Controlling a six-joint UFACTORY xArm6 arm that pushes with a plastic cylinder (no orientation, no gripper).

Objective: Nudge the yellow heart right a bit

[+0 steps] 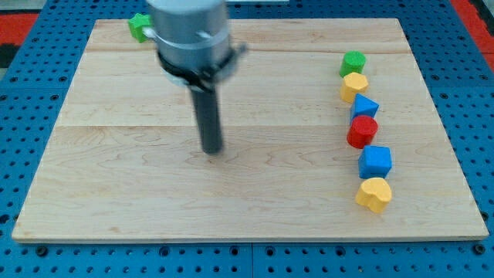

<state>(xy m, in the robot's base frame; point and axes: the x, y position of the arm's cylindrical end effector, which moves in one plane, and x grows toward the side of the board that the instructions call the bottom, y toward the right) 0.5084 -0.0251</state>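
A column of blocks stands at the view's right. The yellow heart (pixel 374 194) is the lowest one, near the board's bottom edge, and touches a blue block (pixel 376 161) just above it. My tip (pixel 211 151) rests on the board left of centre, far to the left of the heart and a little higher in the view. It touches no block.
Above the blue block, going up the column: a red block (pixel 362 131), a blue block (pixel 364 106), a second yellow block (pixel 355 85) and a green block (pixel 353 62). Another green block (pixel 139 25) sits at the board's (pixel 116 177) top left, partly hidden by the arm.
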